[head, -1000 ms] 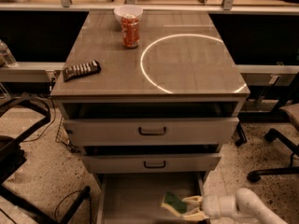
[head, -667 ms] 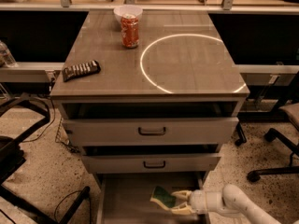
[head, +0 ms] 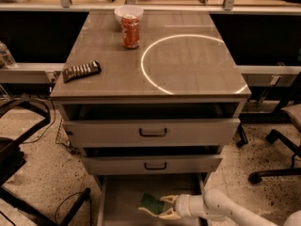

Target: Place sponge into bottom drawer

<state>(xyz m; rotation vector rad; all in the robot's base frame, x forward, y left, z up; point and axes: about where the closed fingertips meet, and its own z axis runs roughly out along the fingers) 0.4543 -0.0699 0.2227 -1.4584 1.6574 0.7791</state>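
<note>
Pincer, in from 4 o'clock, clamped on sponge; hovers over bottom drawer floor, likely for release.

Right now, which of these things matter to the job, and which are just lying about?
Job: sponge, held by the end effector over the open bottom drawer.
Lying about: red can, white bowl, dark remote-like object on the cabinet top.

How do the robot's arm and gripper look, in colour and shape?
The arm is white, made of smooth, rounded tubular segments. The gripper, over the open bottom drawer, has two short, pale cream fingers on a white collar. No cables or markings show.
</note>
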